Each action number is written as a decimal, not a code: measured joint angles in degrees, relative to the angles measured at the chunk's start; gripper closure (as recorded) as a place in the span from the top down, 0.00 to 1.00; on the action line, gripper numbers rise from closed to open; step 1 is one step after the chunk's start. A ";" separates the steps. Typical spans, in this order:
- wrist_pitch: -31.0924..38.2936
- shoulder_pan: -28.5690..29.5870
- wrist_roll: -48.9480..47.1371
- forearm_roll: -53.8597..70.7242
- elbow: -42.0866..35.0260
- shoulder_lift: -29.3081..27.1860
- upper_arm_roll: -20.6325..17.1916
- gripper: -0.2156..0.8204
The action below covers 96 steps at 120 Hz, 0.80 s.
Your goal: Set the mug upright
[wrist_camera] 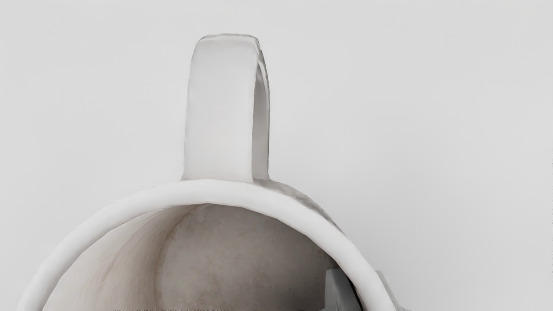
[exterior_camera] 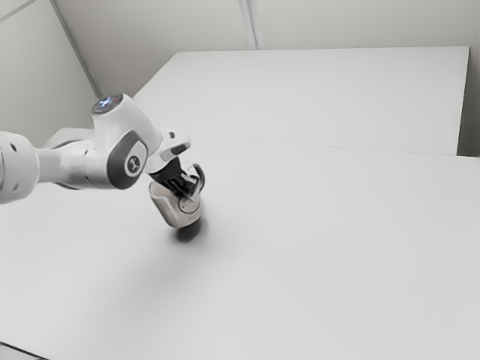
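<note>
Gripper (exterior_camera: 187, 191) is pinching tilted mug (exterior_camera: 177, 215) by rim (wrist_camera: 216, 192), fingers (wrist_camera: 339, 291) barely parted (one inside); off-centre weight is possibly inviting slip.

You have a smooth, pale counter (exterior_camera: 322, 255) spreading wide in the exterior view, and you see its light grey surface in the wrist view too. A thin seam (exterior_camera: 300, 143) crosses behind it, and beyond that you get a flat white panel (exterior_camera: 315, 94). Farther back stands a pale wall (exterior_camera: 360, 22) with a narrow upright strip (exterior_camera: 252, 26). At the exterior view's left, you see another wall (exterior_camera: 30, 67), bordered by a dark slanting line (exterior_camera: 73, 49).
</note>
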 joint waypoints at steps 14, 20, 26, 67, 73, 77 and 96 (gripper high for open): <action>3.11 0.00 -3.27 -0.10 -1.52 0.98 -0.42 0.03; 3.98 0.11 -4.47 -0.13 -1.76 1.92 -0.51 0.03; 4.65 0.28 -5.57 -0.15 -1.86 2.81 -0.63 0.03; 6.43 -0.05 -10.55 0.11 -1.55 6.39 -0.31 0.23; 6.36 -0.23 -10.87 0.35 -1.51 5.97 -0.34 0.34; 6.19 -0.43 -11.07 0.77 -1.50 5.38 -0.32 0.41; 3.72 -1.59 -11.87 2.93 -1.01 1.52 0.07 0.61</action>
